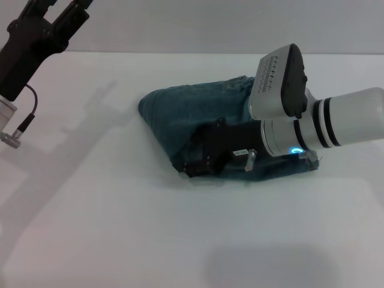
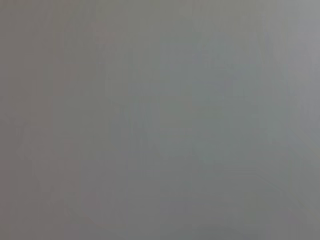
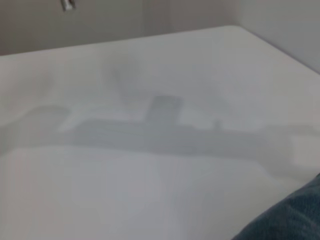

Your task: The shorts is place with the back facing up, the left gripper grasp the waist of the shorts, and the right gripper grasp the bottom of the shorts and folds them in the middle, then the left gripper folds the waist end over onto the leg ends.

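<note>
My right tool [image 1: 191, 166] sits low on the folded shorts [image 1: 180, 114], grip unclear from here; my left tool [image 1: 57, 7] hangs high over the bench [image 1: 120, 240], fingers apart, empty.

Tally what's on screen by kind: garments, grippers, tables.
Garments: 1, the shorts, bunched up.
Grippers: 2, the left gripper raised at far left, the right gripper low at the denim.
Tables: 1, the white table.
Total: 4.

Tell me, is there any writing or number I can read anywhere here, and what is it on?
None can be read.
Small white label on the right tool, low over the shorts: too small to read.
Blue light on its wrist: a light, no text.
Left tool: no markings visible.
</note>
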Controlling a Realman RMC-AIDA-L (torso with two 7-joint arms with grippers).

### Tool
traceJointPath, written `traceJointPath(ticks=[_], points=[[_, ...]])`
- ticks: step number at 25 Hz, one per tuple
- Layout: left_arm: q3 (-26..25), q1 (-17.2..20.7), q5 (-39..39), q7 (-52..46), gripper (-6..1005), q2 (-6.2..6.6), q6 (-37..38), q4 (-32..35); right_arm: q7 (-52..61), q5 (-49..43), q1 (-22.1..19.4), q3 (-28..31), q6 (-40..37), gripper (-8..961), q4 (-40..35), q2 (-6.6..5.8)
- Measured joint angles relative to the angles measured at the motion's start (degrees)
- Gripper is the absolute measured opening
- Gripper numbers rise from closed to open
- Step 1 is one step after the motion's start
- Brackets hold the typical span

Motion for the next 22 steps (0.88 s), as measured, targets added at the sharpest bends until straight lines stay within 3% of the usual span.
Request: traceJointPath(ticks=[22], points=[[0.1,0.6,0.0,-0.5,859,0.00,1.7,-0.4,-3.6,5.7,0.1,-0.9,6.2,642,0.3,0.06]])
